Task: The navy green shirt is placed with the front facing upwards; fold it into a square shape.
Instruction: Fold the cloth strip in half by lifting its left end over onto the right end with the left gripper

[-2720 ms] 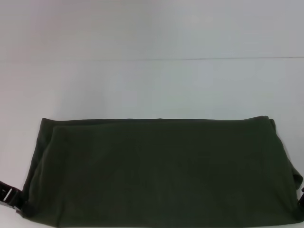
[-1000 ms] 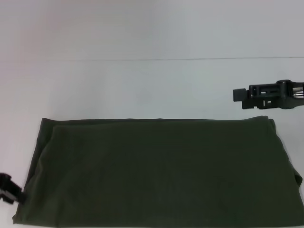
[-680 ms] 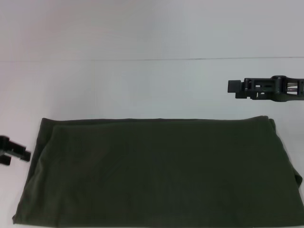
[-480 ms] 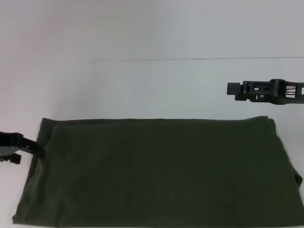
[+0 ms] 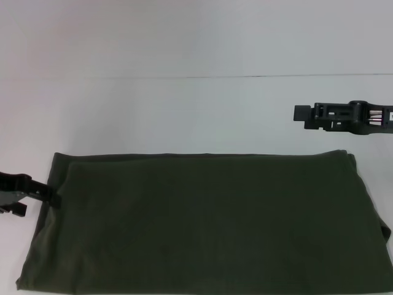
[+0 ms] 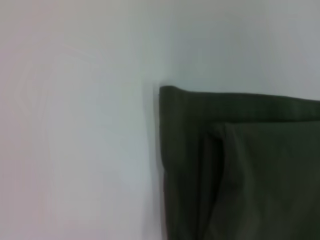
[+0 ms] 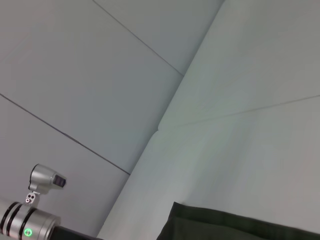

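Head view: left pincer (image 5: 52, 198) touches folded navy green shirt (image 5: 209, 221).

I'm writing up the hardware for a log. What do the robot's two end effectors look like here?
Both are black. The right end effector is long and flat-sided, with cut-out openings, a squared tip and pale metal parts near the wrist. Only two short black fingers of the left end effector show, with squared tips. No cables or markings are visible on either.
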Motion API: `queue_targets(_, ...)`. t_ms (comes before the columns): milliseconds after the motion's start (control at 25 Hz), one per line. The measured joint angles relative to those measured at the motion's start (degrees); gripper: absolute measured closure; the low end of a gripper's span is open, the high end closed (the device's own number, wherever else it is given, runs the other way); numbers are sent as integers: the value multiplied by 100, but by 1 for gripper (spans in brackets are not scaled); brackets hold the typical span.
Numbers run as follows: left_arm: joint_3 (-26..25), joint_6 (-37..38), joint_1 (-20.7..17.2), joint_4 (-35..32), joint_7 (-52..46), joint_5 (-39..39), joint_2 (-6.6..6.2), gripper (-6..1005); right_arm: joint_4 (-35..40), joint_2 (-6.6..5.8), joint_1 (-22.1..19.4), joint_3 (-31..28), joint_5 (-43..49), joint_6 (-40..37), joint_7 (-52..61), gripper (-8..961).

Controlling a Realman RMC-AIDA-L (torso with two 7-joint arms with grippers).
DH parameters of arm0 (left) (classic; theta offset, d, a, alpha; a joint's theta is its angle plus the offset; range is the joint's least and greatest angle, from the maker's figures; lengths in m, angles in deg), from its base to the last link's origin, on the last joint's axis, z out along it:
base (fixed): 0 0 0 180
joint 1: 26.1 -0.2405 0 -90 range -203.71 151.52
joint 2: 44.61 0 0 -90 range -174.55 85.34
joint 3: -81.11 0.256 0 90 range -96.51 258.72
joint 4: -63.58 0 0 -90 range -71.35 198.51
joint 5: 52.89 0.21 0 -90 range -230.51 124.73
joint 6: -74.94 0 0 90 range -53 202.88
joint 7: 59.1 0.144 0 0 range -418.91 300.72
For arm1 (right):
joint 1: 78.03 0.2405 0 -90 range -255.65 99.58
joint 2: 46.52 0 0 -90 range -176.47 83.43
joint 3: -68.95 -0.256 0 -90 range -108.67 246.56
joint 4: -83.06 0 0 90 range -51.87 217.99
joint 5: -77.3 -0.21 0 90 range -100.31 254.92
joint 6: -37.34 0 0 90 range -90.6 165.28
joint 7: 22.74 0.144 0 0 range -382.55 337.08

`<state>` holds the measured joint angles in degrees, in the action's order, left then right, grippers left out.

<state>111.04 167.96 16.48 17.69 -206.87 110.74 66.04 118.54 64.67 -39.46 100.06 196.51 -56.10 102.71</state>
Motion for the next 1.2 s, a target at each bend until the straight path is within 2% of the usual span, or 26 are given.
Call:
queue_targets(480,485,-286,-72,51,-17,2,121,117,-59,7,33,29,-3,9,51,97)
queue_targets(1200,538,-386,-17,307,-3,2,123,122,-68,8,0,56,-3,10,25,97)
